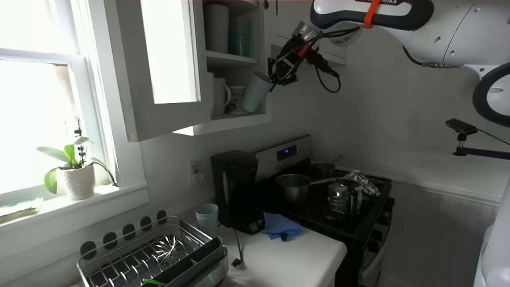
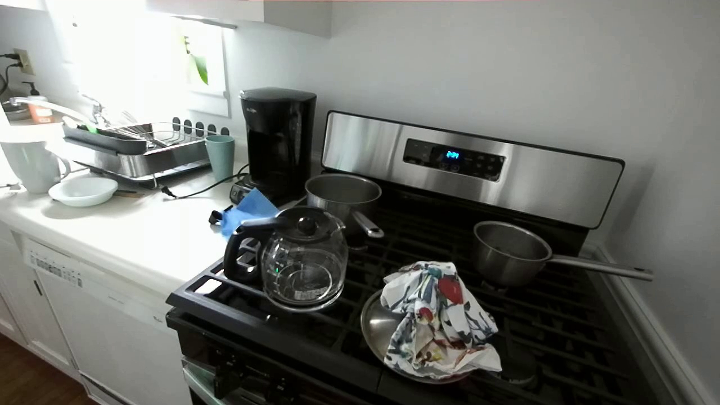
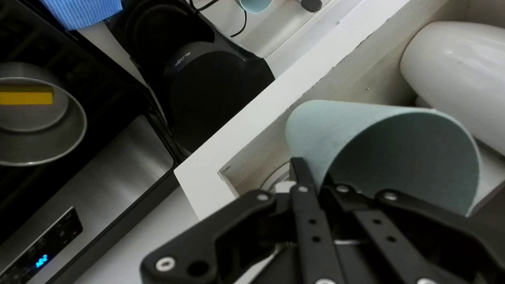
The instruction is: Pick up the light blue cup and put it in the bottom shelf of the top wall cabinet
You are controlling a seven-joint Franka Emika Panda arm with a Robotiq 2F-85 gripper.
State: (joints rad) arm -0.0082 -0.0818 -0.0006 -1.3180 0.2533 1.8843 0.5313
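- Black and jointed, the two-fingered metal gripper point(image 3: 314, 173) is grasping the rim of a plain, handleless light blue cup point(image 1: 257, 92), one finger sitting inside its wall and one outside.
- That cup is tilting at the opening of the white bottom shelf point(image 1: 230, 116), its mouth facing the gripper; whether its base is touching the shelf, I cannot tell.
- A plain white handled mug point(image 1: 220, 95) and a pale patterned mug point(image 1: 237, 99) are standing in the same compartment.
- Around them, the white top wall cabinet point(image 1: 239, 124) is holding a tall pale tumbler point(image 1: 217, 28) and a bluish cup point(image 1: 239, 38) one level up; its flat-panel door point(image 1: 165, 123) is standing open.
- Below, a black coffee maker point(image 2: 287, 135) is standing on the white counter point(image 2: 140, 236), a teal tumbler point(image 2: 220, 157) near it and a blue cloth point(image 2: 247, 214) lying by its foot.
- On the black gas stove point(image 2: 315, 343), a glass carafe point(image 2: 304, 264) and two steel saucepans point(image 2: 509, 256) are resting.
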